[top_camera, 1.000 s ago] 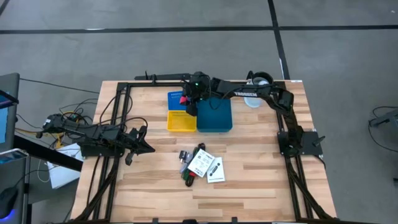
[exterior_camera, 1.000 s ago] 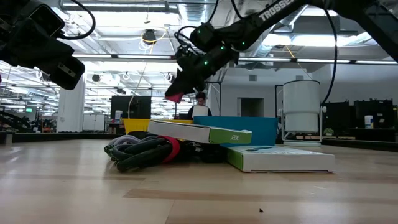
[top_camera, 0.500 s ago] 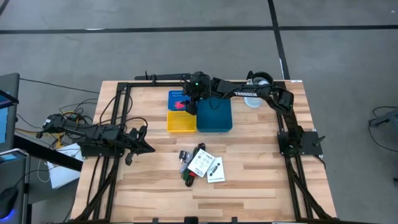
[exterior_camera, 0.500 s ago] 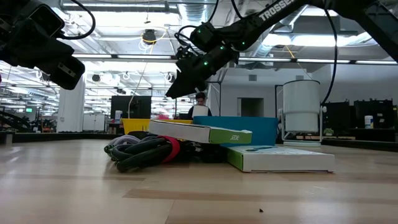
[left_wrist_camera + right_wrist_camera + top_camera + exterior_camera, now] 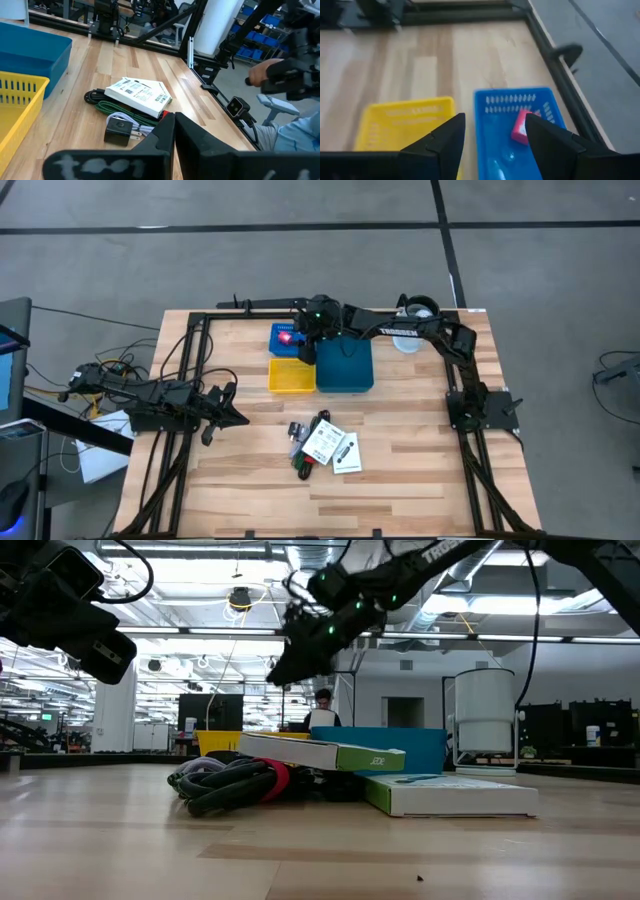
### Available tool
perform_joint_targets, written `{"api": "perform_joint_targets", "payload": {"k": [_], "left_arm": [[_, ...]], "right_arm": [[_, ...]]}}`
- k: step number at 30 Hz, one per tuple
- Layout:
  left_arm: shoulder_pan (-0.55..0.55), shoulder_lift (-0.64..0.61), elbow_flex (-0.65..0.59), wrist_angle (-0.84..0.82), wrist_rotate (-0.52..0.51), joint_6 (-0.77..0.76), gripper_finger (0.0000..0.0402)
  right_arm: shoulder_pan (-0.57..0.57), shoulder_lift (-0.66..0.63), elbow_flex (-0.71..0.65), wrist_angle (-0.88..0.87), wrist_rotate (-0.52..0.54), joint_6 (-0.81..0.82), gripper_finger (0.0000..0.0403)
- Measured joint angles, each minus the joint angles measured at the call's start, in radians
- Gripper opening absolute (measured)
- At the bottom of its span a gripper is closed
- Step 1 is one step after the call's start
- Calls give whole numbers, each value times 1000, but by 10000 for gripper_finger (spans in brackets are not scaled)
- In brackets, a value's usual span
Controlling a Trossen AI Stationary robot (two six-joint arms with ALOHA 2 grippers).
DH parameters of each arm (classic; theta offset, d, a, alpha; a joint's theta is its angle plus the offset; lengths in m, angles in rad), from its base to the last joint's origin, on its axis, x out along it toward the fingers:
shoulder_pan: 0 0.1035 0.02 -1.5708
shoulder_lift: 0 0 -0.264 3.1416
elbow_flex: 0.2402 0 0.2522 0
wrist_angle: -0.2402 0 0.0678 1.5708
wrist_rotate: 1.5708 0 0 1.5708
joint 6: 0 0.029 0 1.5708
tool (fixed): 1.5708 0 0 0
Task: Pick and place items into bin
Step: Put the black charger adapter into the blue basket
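Observation:
My right gripper [image 5: 306,343] hangs open above the far middle of the table, over a small blue basket [image 5: 275,332]. A red-pink piece [image 5: 521,126] lies on that basket's floor, below and between the fingers in the right wrist view, untouched. The other items sit in a pile [image 5: 322,445] on the near middle of the table: white printed cards [image 5: 137,92], a green braided cord [image 5: 125,112] and a black adapter [image 5: 117,132]. My left gripper [image 5: 228,408] waits shut at the table's left side, pointing toward the pile.
A yellow basket [image 5: 291,375] and a larger teal bin [image 5: 345,367] stand beside the blue basket. A white jug [image 5: 485,720] stands at the far right of the table. Black frame rails run along the table's left, right and far edges.
My right gripper has let go of the red-pink piece, which has dropped into the blue basket and lies there now. The gripper has then risen a little above the basket. The left arm and the pile have stayed still.

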Motion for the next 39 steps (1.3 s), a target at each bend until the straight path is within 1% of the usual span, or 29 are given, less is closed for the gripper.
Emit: {"api": "perform_joint_targets", "payload": {"k": [3,7,11,13,17,20,22,27,30,33,36,39], "left_arm": [[0,0,0,0,0,0,0],[0,0,0,0,0,0,0],[0,0,0,0,0,0,0],[0,0,0,0,0,0,0],[0,0,0,0,0,0,0],[0,0,0,0,0,0,0],[0,0,0,0,0,0,0],[0,0,0,0,0,0,0],[0,0,0,0,0,0,0],[0,0,0,0,0,0,0],[0,0,0,0,0,0,0],[0,0,0,0,0,0,0]], "right_arm": [[30,-48,1,-52,0,18,201],[82,-133,0,-195,-1,85,198],[150,-224,2,-416,-1,136,191],[188,-263,0,-554,-1,159,188],[274,-318,-12,-746,-1,243,179],[346,-358,-60,-783,4,297,175],[396,-377,-100,-793,39,328,175],[515,-417,-205,-791,194,412,179],[577,-423,-261,-773,312,475,180],[640,-423,-316,-711,498,543,178],[698,-423,-376,-574,710,593,176],[746,-423,-428,-424,858,620,176]]}}
